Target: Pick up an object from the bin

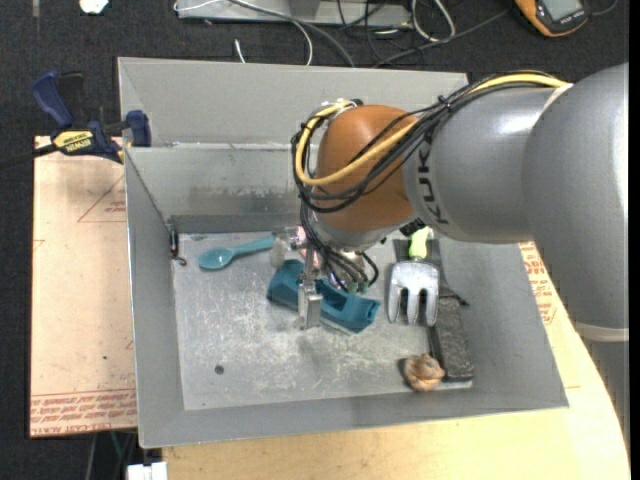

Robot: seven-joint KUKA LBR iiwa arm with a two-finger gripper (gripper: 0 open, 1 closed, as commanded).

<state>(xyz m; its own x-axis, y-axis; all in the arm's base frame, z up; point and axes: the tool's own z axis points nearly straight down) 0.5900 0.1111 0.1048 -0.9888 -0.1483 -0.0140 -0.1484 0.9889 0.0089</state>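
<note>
— Where is the gripper (309,306)?
— Low in the middle of the grey metal bin (250,368), under the arm's orange wrist cover (360,168), which hangs over it. Its tip is down at a dark teal angular plastic piece (350,313), touching its left part or just above it; I cannot tell which.
— Open or closed?
— I cannot tell. The wrist hides most of it, and I can't make out whether it grips the teal piece.
— And where does that piece lie?
— On the bin floor, about the centre, slanting from upper left to lower right.
— What lies around it?
— To its left, toward the back wall, a light turquoise plastic spoon (232,254) with its bowl to the left. Just to the right, a silvery-grey metal fork-shaped thing (413,293), prongs pointing down in the view. Below that, a dark grey rough rectangular block (452,343), and touching its lower left end a small brown knobbly lump (423,371). Above the silvery-grey thing a yellow-green bit (418,240) peeks out beside the arm; what it is I cannot tell
</note>
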